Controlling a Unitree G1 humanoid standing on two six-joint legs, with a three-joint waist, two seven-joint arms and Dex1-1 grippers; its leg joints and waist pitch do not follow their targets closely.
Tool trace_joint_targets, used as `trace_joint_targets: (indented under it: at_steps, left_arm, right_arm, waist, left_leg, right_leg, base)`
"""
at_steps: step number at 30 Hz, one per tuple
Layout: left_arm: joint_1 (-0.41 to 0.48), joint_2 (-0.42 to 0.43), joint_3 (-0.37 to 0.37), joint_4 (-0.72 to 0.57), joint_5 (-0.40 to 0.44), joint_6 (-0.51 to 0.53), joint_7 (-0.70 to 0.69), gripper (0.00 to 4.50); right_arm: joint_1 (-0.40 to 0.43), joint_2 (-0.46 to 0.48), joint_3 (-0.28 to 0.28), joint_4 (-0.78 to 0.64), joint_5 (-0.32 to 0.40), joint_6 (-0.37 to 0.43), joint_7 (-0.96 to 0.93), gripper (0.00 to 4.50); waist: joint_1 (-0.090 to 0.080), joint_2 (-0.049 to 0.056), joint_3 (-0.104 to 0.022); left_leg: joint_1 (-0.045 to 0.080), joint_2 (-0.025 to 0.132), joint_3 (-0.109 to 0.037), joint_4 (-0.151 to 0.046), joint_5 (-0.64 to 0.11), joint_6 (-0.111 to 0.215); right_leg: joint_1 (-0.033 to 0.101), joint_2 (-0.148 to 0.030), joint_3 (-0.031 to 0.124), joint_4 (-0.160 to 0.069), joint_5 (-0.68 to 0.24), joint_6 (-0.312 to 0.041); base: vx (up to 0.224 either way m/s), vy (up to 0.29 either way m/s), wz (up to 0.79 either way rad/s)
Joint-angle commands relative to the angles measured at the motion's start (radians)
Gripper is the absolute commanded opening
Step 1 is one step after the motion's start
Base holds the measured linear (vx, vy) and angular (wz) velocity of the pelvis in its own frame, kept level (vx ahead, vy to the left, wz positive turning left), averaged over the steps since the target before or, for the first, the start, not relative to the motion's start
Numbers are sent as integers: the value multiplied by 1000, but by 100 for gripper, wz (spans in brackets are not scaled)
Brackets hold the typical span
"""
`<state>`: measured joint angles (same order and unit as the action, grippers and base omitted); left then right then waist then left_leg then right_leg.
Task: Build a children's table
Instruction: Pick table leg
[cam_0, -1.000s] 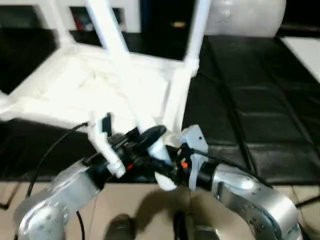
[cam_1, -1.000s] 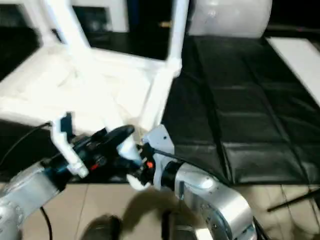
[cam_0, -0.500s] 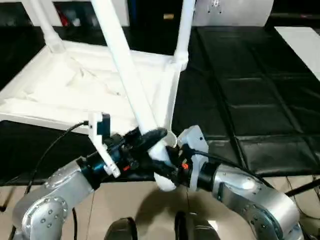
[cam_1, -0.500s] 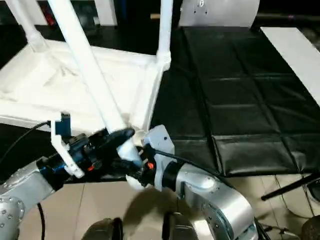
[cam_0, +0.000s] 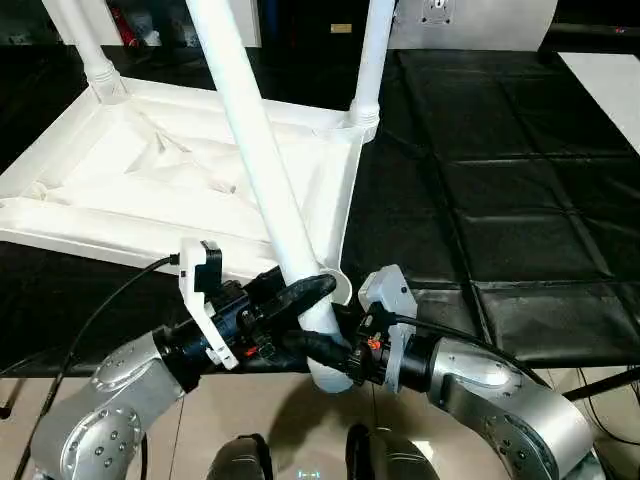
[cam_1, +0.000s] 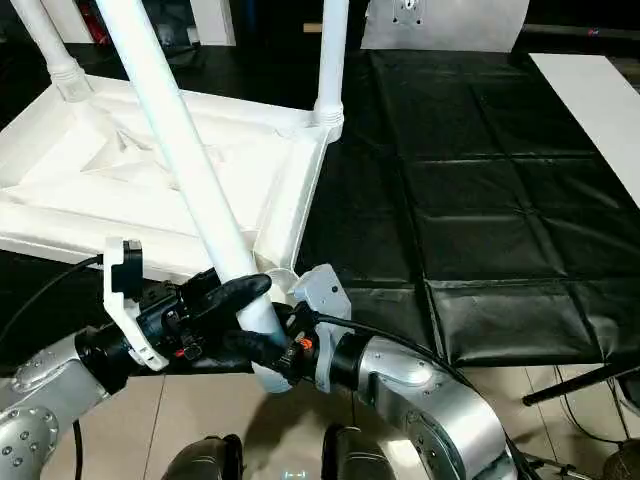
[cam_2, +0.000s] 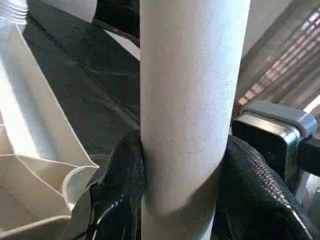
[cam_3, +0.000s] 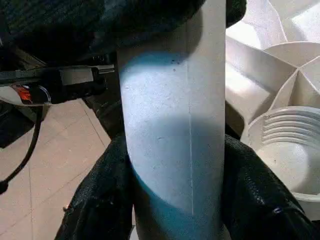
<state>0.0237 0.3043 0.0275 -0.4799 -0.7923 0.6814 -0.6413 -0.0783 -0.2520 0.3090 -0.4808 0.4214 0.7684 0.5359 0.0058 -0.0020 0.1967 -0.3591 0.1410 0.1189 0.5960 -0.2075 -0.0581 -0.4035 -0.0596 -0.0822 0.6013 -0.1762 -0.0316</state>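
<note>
The white tabletop lies upside down on the black worktable, just beyond both grippers. Two legs stand in its far corner sockets. The near socket, right beside the jaws, is empty. A third leg leans at a slant, its lower end clamped between the half-open fingers of the left gripper and the right gripper, one on each side.
</note>
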Motion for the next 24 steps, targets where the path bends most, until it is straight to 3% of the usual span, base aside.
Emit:
trace_joint_targets:
  at_steps: [1, 6, 10, 13, 15, 21, 24]
  left_arm:
    - [13, 26, -40, -27, -30, 39, -84, 265]
    - [-118, 66, -48, -16, -46, 34, -135, 265]
    - [-213, 79, -51, 43, -27, 12, -171, 265]
    - [-339, 92, -22, 119, -110, 52, -247, 265]
    - [-355, 113, -32, 140, -153, 92, -306, 265]
    - [-348, 135, -82, 201, -119, 96, -392, 265]
    - [-358, 126, -87, 221, -144, 116, -405, 265]
  right_arm:
    - [-43, 8, -112, -3, 0, -67, -31, 192]
    - [-115, 11, -133, 12, 26, -103, 6, 192]
    - [-161, 7, -147, 62, 28, -135, 27, 192]
    - [-210, -1, -168, 126, 35, -173, 66, 191]
    - [-219, -4, -174, 150, 49, -189, 92, 190]
    - [-215, -45, -158, 152, 104, -173, 204, 190]
    - [-206, -69, -153, 149, 113, -175, 236, 190]
  waist:
    - [2, 6, -67]
    - [2, 5, -74]
    - [2, 4, -86]
    - [3, 7, -96]
    - [6, 11, -95]
    - [6, 10, -99]
    - [9, 11, -97]
  left_leg:
    - [-6, 69, -16, -75, -173, 38]
    - [-7, 66, -14, -70, -123, 44]
    - [-9, 64, -10, -63, -51, 62]
    - [-9, 61, -9, -56, -17, 67]
    - [-10, 62, -9, -55, -36, 66]
    - [-11, 68, -7, -54, -26, 90]
    - [-11, 68, -7, -53, -51, 83]
  right_leg:
    - [52, -90, 74, -90, -427, -137]
    - [56, -87, 73, -79, -348, -156]
    - [62, -86, 72, -68, -237, -192]
    - [65, -86, 70, -58, -185, -215]
    - [65, -87, 69, -57, -194, -228]
    - [69, -87, 69, -55, -168, -248]
    - [69, -88, 68, -58, -206, -250]
  base:
    - [0, 0, 0]
    - [0, 0, 0]
    - [0, 0, 0]
    - [0, 0, 0]
    - [0, 0, 0]
    - [0, 0, 0]
    - [0, 0, 0]
